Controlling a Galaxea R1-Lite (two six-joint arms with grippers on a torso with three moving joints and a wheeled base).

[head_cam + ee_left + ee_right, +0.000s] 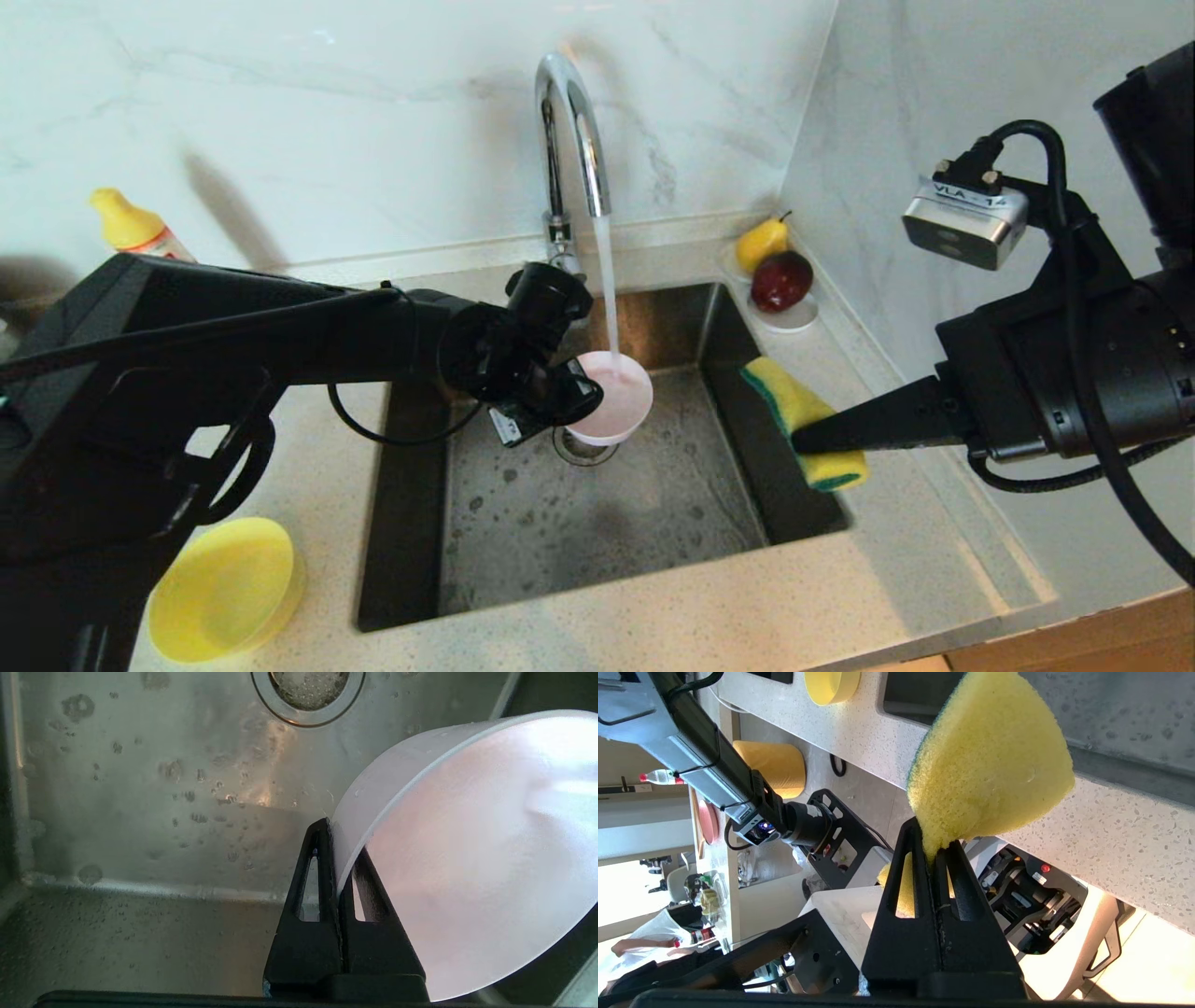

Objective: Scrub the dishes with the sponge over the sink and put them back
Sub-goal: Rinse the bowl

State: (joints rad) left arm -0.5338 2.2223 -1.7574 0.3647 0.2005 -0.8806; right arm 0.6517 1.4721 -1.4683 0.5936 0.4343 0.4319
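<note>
Left gripper [337, 868] pinches the rim of the pale pink bowl [611, 397] under the running tap [571, 121], rinsing it over the sink [597, 504].

Clamped tight on the bowl's wall, the left arm reaches across the basin from the counter's left side and holds the bowl tilted above the strainer drain [308, 693], water striking its inside. At the sink's right edge the right gripper [805, 439], squeezed shut on the sponge [805, 415], hangs level just over the rim, near the bowl but not touching it. By the look of it, scrubbing comes next: sponge and bowl must be brought together over the basin. One yellow bowl [224, 588] waits on the counter's front left corner; the blue bowl is not visible.
</note>
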